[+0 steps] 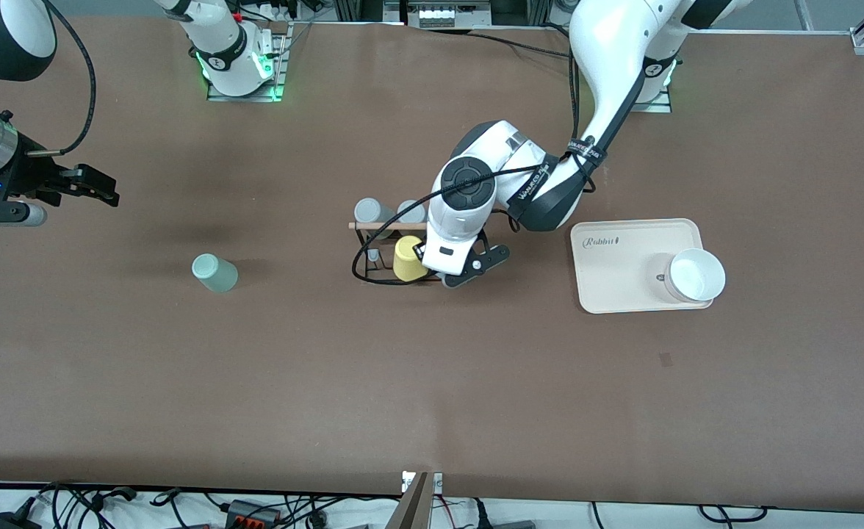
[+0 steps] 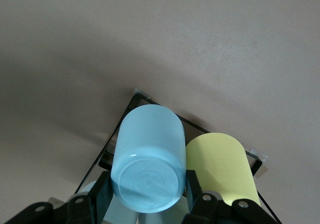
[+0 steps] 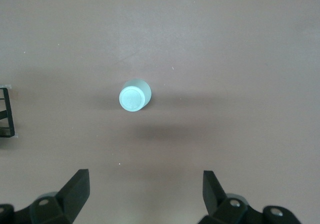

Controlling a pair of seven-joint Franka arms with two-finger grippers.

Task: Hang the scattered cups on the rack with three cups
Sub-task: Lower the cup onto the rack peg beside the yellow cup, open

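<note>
Rack stands mid-bench with two grey cups and a yellow cup on it. The left gripper is over the rack, clamped on the blue cup, just beside the yellow one. The green cup sits upside down on the bench toward the right arm's end of the rack. The right gripper waits above that end, fingers apart. A tray with a white bowl lies toward the left arm's end.
</note>
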